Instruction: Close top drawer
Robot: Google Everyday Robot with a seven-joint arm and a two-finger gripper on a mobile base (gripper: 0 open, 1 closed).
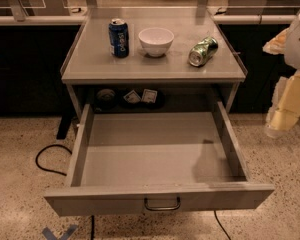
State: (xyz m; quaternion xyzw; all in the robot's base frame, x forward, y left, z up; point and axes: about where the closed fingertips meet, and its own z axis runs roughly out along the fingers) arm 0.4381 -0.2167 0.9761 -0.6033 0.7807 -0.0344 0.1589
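Note:
The top drawer (155, 154) is a wide grey metal drawer pulled far out toward me, empty inside. Its flat front (90, 203) faces me at the bottom of the view, with a small dark bar handle (162, 204) at centre. The robot arm and gripper (290, 104) show as a pale cream shape at the right edge, raised beside the drawer's right wall and apart from it.
On the cabinet top (90, 66) stand a blue can (119, 37), a white bowl (156, 41) and a green can lying on its side (203, 51). Small items (135, 98) sit at the back behind the drawer. A black cable (45, 156) lies on the speckled floor at left.

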